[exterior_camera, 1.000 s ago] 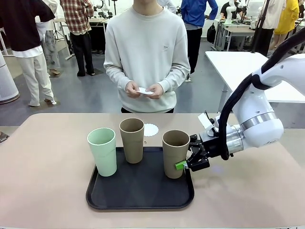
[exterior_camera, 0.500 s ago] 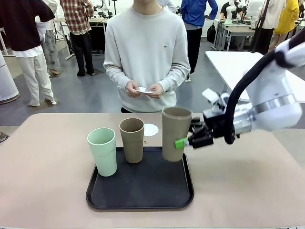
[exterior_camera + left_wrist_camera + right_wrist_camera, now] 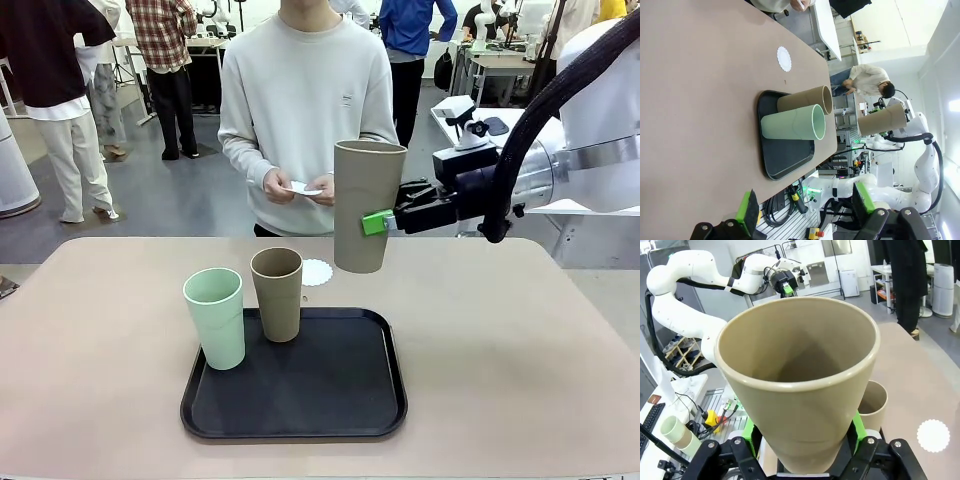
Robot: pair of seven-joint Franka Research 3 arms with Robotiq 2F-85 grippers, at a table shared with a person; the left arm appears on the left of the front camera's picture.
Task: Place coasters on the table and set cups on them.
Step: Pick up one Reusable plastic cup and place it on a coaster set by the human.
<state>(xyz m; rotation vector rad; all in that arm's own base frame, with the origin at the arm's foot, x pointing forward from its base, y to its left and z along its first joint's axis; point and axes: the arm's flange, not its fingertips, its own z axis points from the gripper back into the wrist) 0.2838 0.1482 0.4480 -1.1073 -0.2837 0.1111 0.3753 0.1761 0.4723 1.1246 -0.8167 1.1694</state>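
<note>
My right gripper is shut on a tan cup and holds it upright in the air, above the tray's right side and right of a white coaster lying on the table. In the right wrist view this cup sits between the green pads, with the coaster below to the right. A mint green cup and a second tan cup stand on the black tray. My left gripper is open, off the table's left side.
A person stands at the far edge, holding more white coasters in both hands. The tray's right half is bare. A white table stands behind on the right. Other people stand farther back.
My right gripper has lifted the tan cup off the tray's right side, nearly straight up. The other cups and the coaster have not moved.
</note>
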